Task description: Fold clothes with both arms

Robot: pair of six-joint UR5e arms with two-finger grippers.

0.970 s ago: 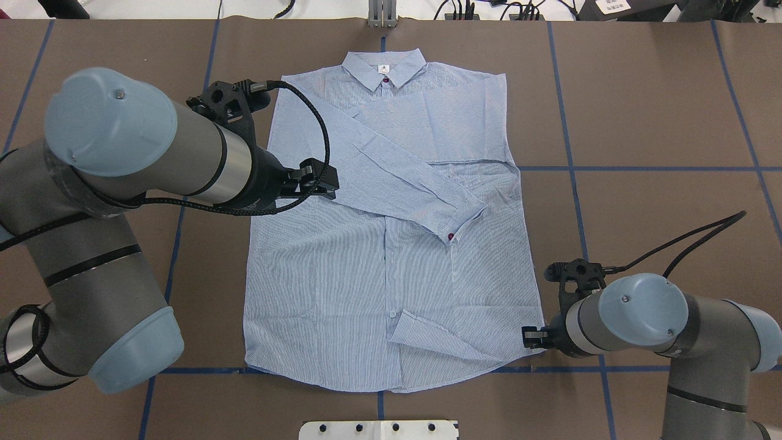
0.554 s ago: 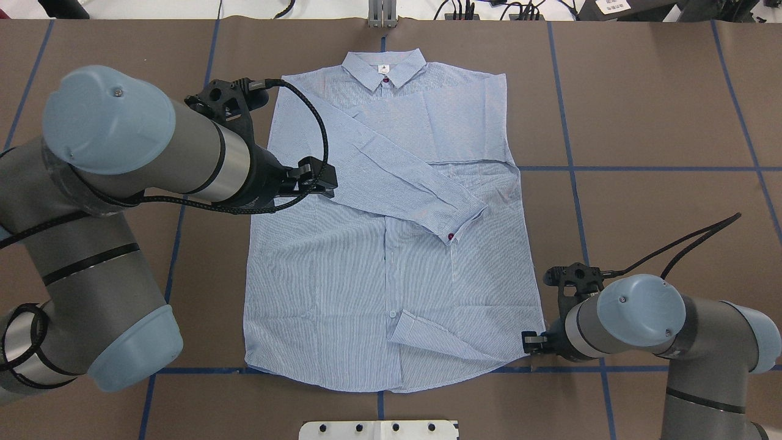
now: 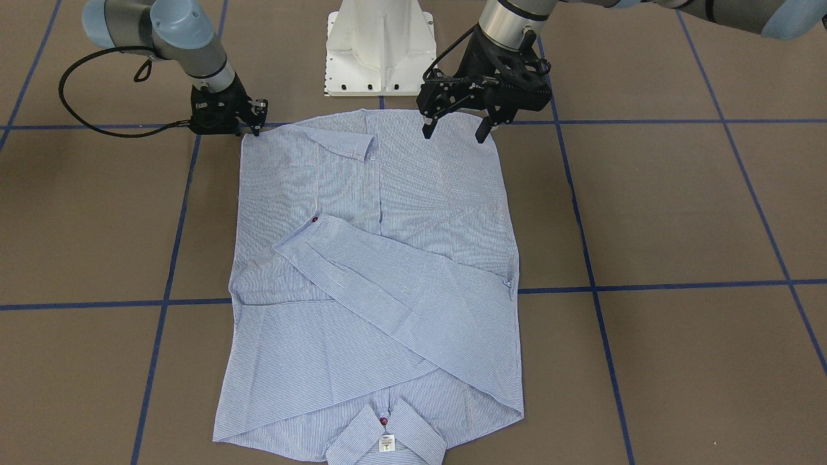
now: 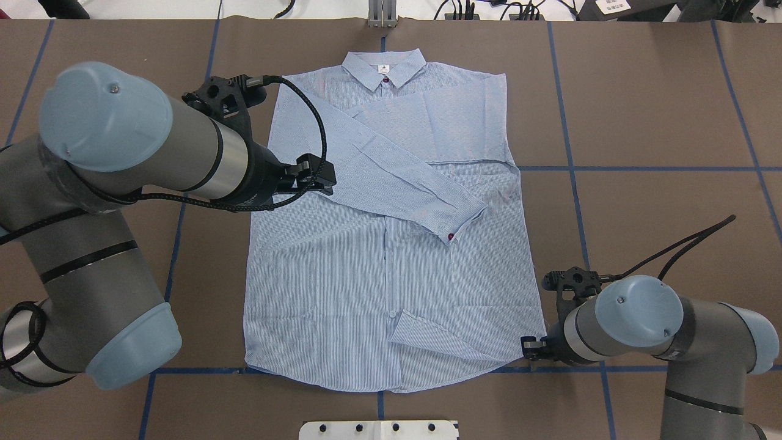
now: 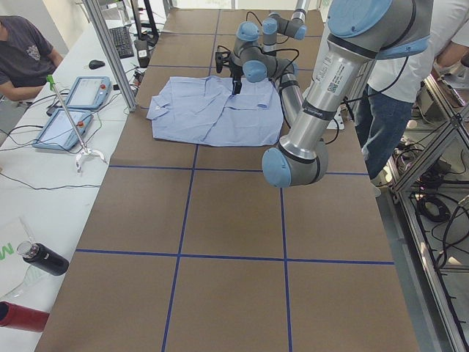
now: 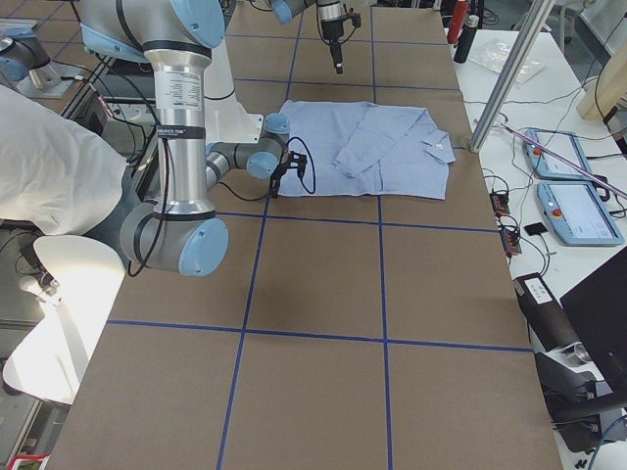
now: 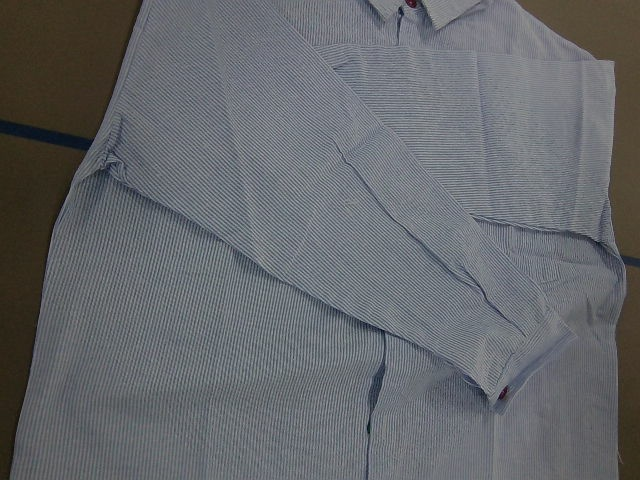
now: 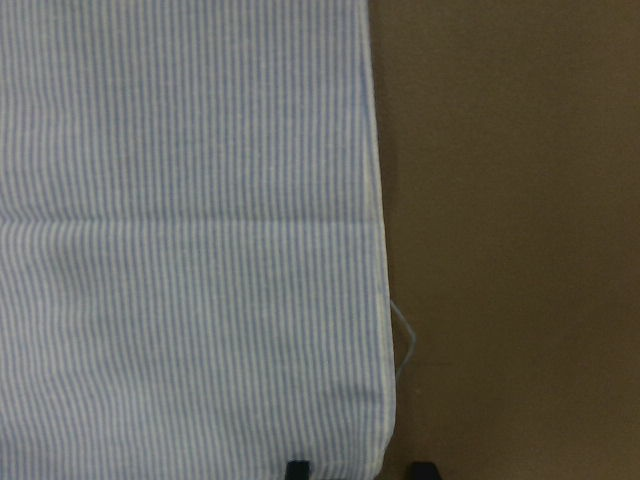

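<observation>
The clothes are one blue-and-white striped shirt (image 4: pixel 379 287) lying flat, face up on the brown table, collar (image 4: pixel 383 66) at the far side and both sleeves folded across the chest. The shirt (image 3: pixel 375 194) also fills the left wrist view (image 7: pixel 250 300). My left gripper (image 4: pixel 328 177) hangs open well above the shirt's left side; its fingers (image 3: pixel 426 129) stand wide apart with nothing between them. Low at the hem's right corner sits my right gripper (image 4: pixel 529 351) (image 3: pixel 251 129). It is open, and its fingertips (image 8: pixel 297 468) straddle the shirt's side edge (image 8: pixel 375 250).
The white pedestal base (image 3: pixel 379 51) stands at the near table edge by the hem. Blue tape lines (image 4: pixel 571 168) cross the brown table. Beside the table a person sits (image 5: pixel 22 51) near tablets (image 5: pixel 88 92); another stands (image 5: pixel 396 95) behind the robot.
My right gripper has moved slightly nearer the table's front edge, toward the hem corner. The left arm has barely moved. The shirt has not moved.
</observation>
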